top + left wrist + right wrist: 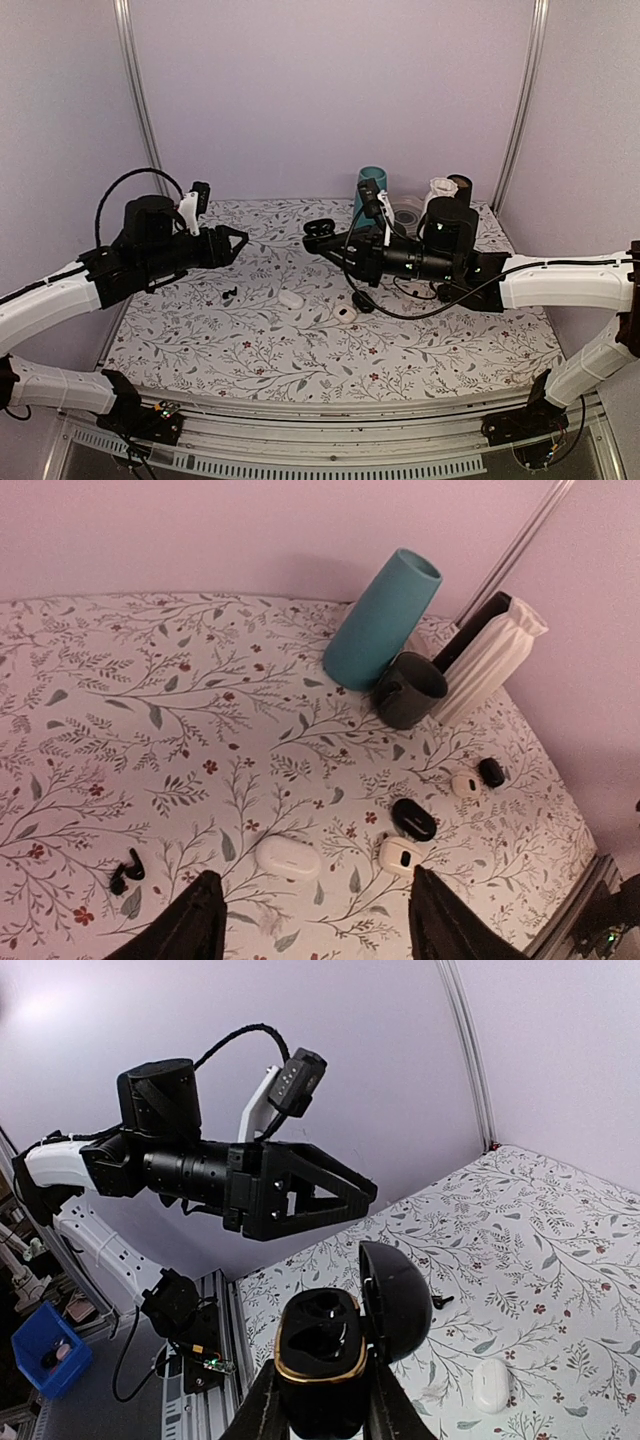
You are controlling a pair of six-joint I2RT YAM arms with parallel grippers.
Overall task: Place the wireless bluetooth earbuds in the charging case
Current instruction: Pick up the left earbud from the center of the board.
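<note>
The two tiny dark earbuds (228, 295) lie together on the floral table, left of centre; they also show in the left wrist view (127, 870), and one of them as a dark speck in the right wrist view (443, 1301). My right gripper (320, 240) is shut on an open black charging case (318, 1345) with a gold rim. It holds the case in the air above the table's middle, lid up, both wells empty. My left gripper (236, 243) is open and empty. It hovers above the table with the earbuds below and left of its fingers (190, 925).
A closed white case (288, 858) lies near the earbuds. Two white cases (399, 855) and two black ones (413, 819) lie to the right. A teal cup (383, 620), a dark mug (410, 689) and a white vase (490, 665) stand at the back right.
</note>
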